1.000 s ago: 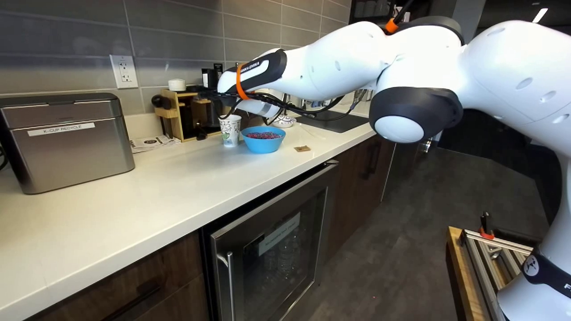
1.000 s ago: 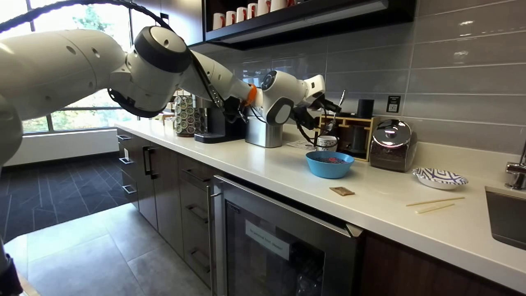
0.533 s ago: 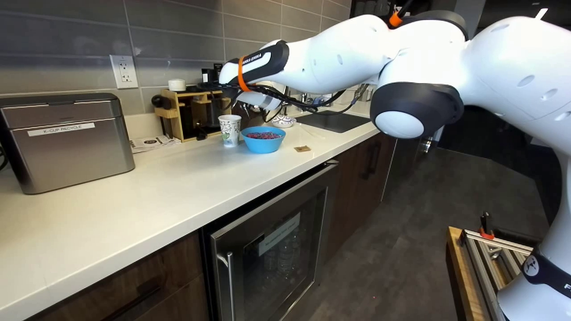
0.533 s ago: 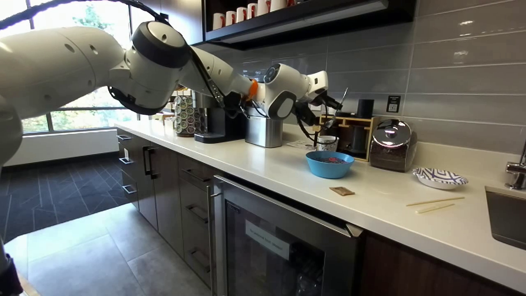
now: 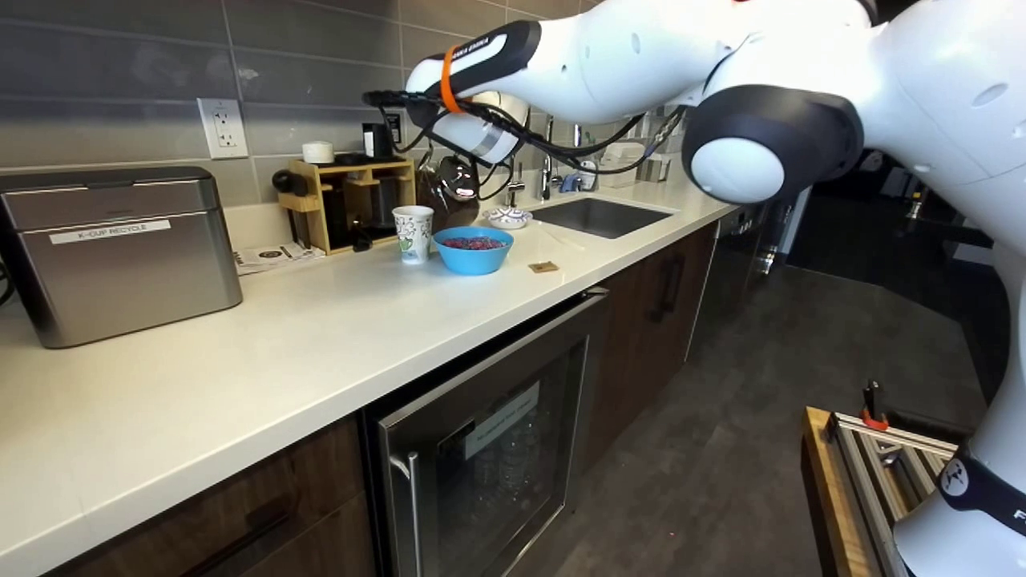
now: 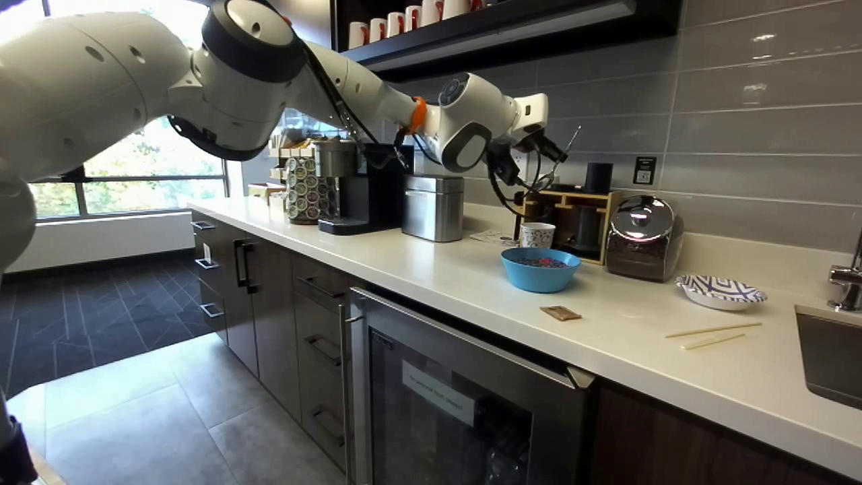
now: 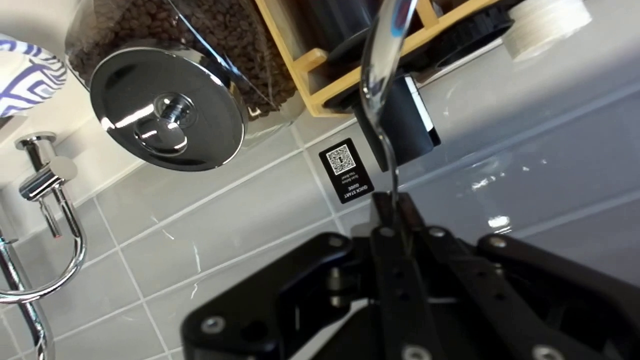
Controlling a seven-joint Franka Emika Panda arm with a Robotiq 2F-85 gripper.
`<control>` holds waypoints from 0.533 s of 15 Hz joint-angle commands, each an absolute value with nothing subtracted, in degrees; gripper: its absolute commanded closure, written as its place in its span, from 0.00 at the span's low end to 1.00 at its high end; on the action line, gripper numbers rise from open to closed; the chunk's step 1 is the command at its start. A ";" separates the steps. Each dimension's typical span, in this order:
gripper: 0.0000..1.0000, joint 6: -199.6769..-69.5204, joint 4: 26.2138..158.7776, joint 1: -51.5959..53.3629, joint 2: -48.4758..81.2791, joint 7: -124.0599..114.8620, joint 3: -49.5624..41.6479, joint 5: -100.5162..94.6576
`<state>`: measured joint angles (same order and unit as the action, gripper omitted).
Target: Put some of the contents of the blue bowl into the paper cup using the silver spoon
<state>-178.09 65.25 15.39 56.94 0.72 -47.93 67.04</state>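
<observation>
Pinching a silver spoon (image 7: 376,82) by its thin stem, just behind the scoop, in a gripper (image 7: 394,202) closed on the metal, well above a white countertop (image 5: 304,312). Tilted in an exterior view, scoop low, handle end high, and seen there above an upright paper cup (image 6: 537,235); impossible to say whether directly over it. On the countertop in both exterior views, just beside the paper cup, a blue bowl (image 5: 473,260), touching or apart hard to tell. Inside the blue bowl, red and dark contents (image 6: 549,263). Near it, a small brown packet (image 6: 560,312); on the side toward the sink (image 5: 601,218), 2 thin sticks (image 6: 714,330) and a patterned dish (image 6: 717,300). Farther back, a wooden rack (image 7: 287,55) and a chrome-lidded jar (image 6: 640,249) of coffee beans (image 7: 230,45). Also on the countertop, a steel bin (image 5: 128,272) labeled "K-CUP RECYCLE."
</observation>
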 commanded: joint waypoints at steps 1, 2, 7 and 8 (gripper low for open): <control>1.00 -178.29 69.71 13.06 48.64 4.98 -39.58 68.32; 1.00 -178.28 70.66 11.70 46.21 6.54 -36.38 69.05; 1.00 -177.62 72.26 5.19 38.28 20.50 -25.27 81.61; 1.00 -177.22 72.70 3.90 37.06 23.19 -23.89 84.20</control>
